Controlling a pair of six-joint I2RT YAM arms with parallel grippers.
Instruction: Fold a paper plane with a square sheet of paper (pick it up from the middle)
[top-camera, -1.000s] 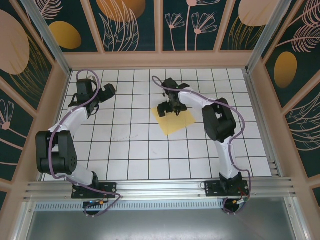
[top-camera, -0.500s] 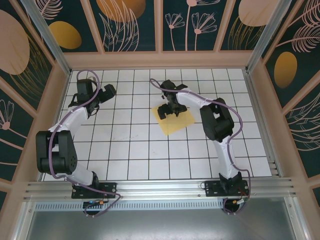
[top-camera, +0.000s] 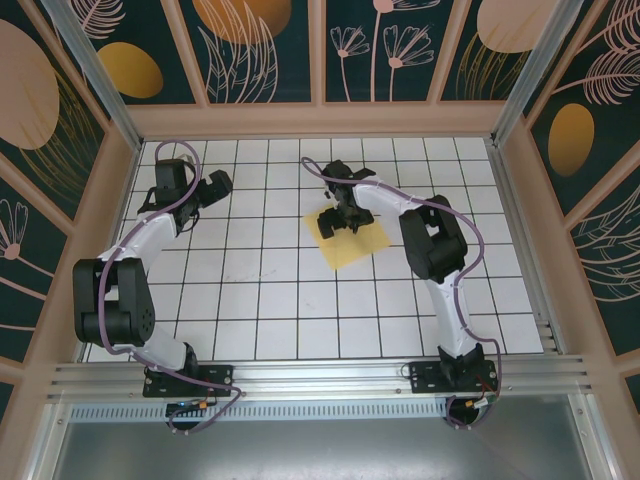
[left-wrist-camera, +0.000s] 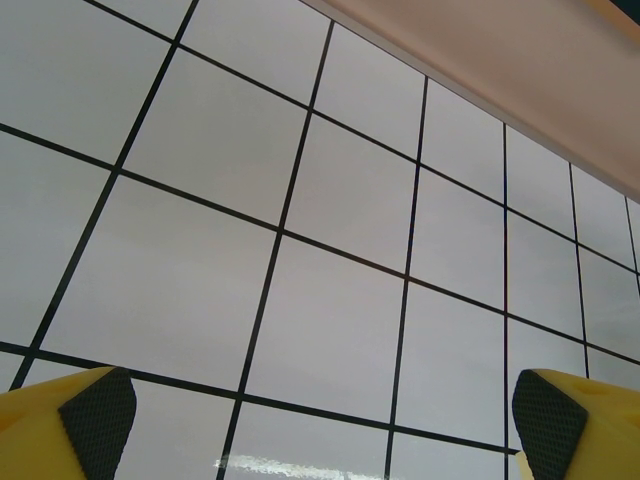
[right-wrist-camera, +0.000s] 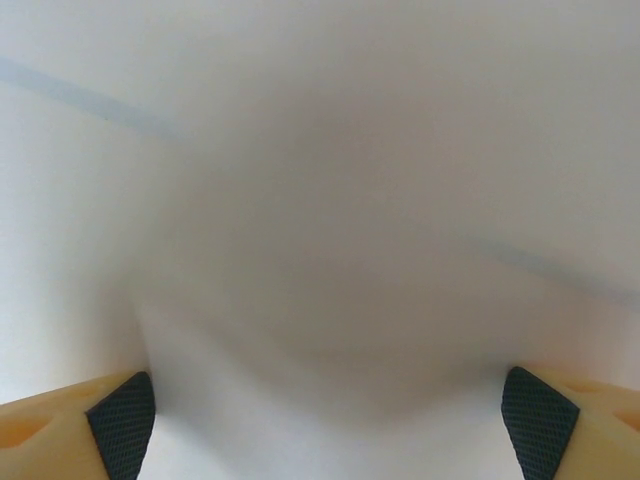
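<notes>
Though it lies flat on the white-tiled counter (top-camera: 270, 300), the square sheet of paper (top-camera: 355, 248) sits askew to the grid, right of centre. Over its far left corner the right jaws stand spread wide, close to the paper, grasping nothing. Farther back at the left, the left jaws hang released above the tiles

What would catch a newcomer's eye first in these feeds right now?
The yellow square sheet of paper stands out first, lying flat on the white-tiled table a little right of centre. The right pincer sits low over the sheet's far edge, jaws wide apart. The left pincer hangs open over bare tiles at the far left, well away from the sheet.
</notes>
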